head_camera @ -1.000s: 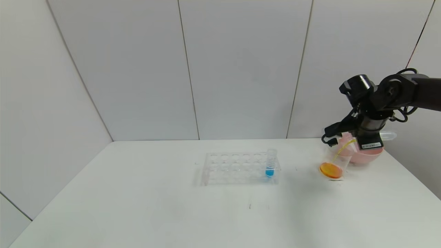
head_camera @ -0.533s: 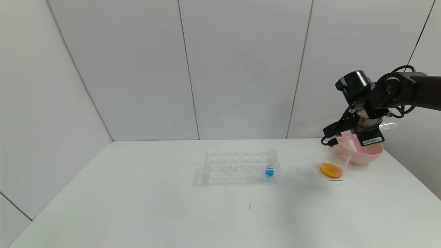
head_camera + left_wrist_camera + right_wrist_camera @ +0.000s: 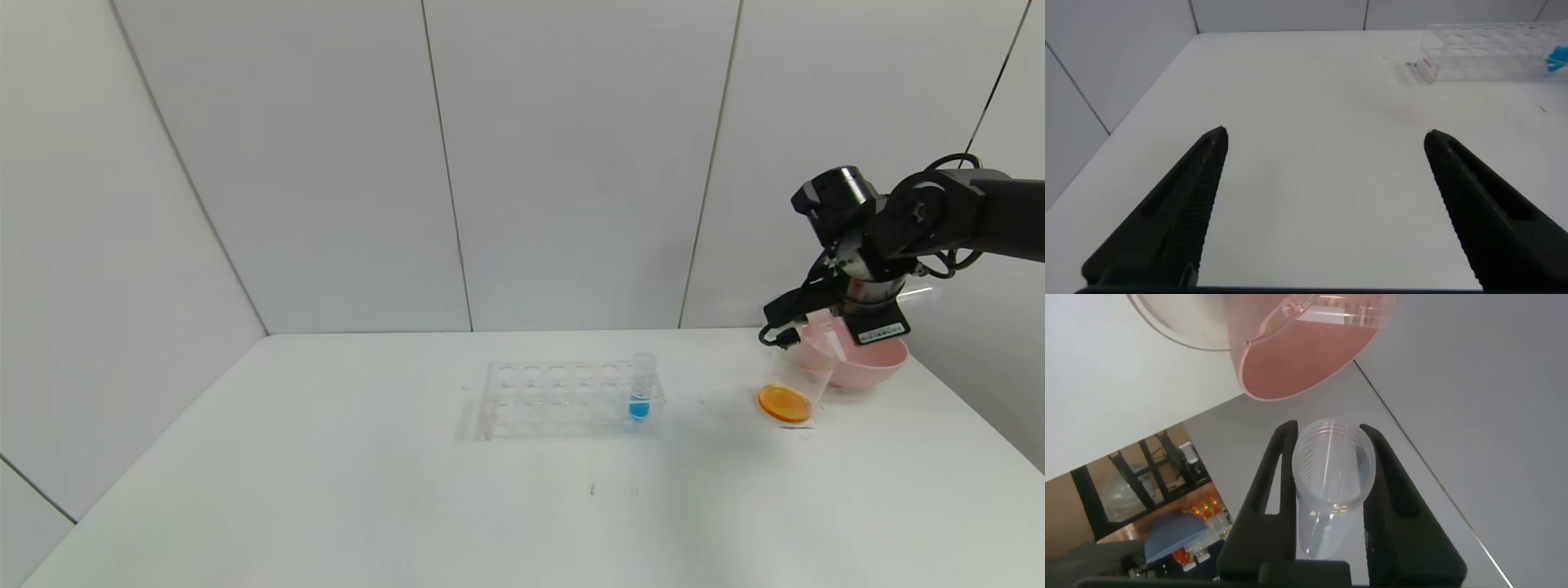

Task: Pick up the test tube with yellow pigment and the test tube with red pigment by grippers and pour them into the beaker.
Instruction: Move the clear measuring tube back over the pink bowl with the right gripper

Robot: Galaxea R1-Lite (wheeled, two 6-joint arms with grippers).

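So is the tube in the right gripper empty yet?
Nearly empty: the tube in the right gripper shows only a faint yellow trace.

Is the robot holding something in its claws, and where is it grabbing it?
Yes. The right gripper pinches a small clear plastic test tube by its sides near the open mouth. The left gripper is open, holding nothing.

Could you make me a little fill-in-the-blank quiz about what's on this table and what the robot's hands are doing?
1. The liquid in the beaker is ____.
2. The one tube standing in the clear rack holds ____ liquid.
3. The right hand is shut on a clear ____ above the pink bowl.
4. The left hand hangs over bare table with its fingers ____.

Missing words: orange; blue; tube; open
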